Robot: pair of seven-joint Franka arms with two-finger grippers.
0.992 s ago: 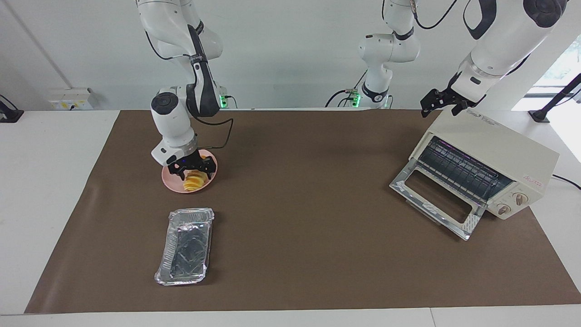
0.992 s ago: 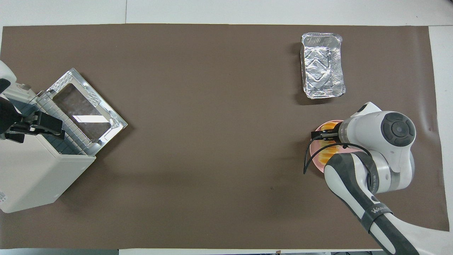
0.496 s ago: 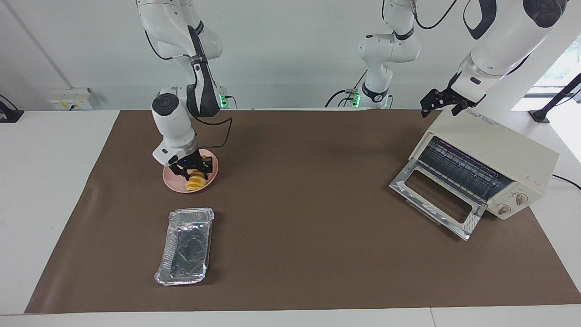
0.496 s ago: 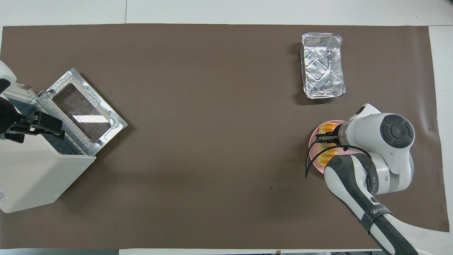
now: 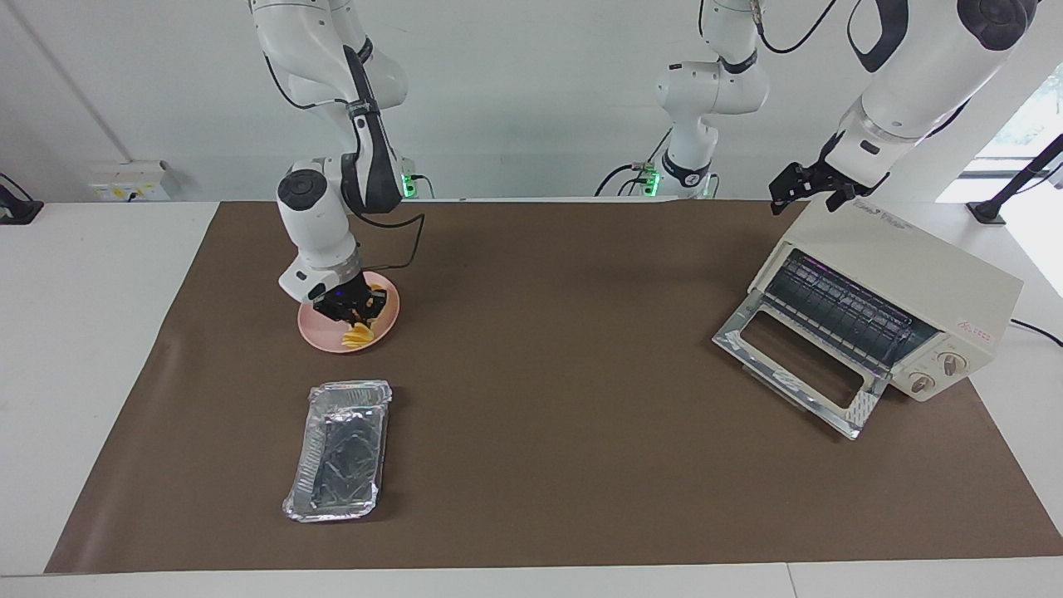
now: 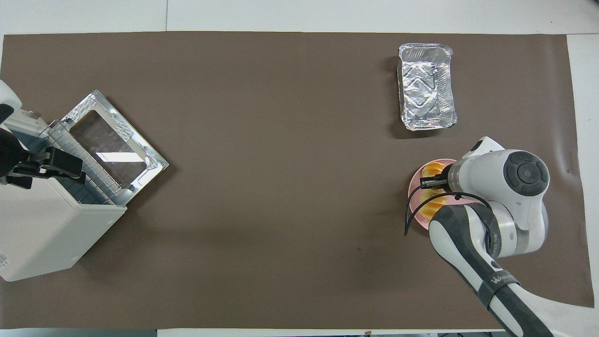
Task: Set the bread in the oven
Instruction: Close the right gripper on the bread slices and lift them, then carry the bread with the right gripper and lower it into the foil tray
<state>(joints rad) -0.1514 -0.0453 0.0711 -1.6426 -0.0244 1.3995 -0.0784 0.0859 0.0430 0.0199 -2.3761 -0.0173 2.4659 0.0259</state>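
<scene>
The bread (image 5: 359,335), a ridged golden loaf, lies on a pink plate (image 5: 318,335) toward the right arm's end of the table. My right gripper (image 5: 355,315) is down on the plate with its fingers closed across the loaf's middle; the loaf's ends stick out on both sides (image 6: 432,168). From overhead the right gripper (image 6: 433,184) is mostly hidden under the wrist. The cream oven (image 5: 901,262) stands at the left arm's end with its glass door (image 5: 796,372) dropped open and the wire rack showing. My left gripper (image 5: 803,194) hangs open over the oven's top edge.
A crinkled foil tray (image 5: 340,449) lies farther from the robots than the plate, with nothing in it. The brown mat (image 5: 565,349) covers the table between the plate and the oven. A black cable loops from the right wrist beside the plate.
The right gripper's fingers have closed in on the bread while it stayed low over the plate. The left arm has not moved.
</scene>
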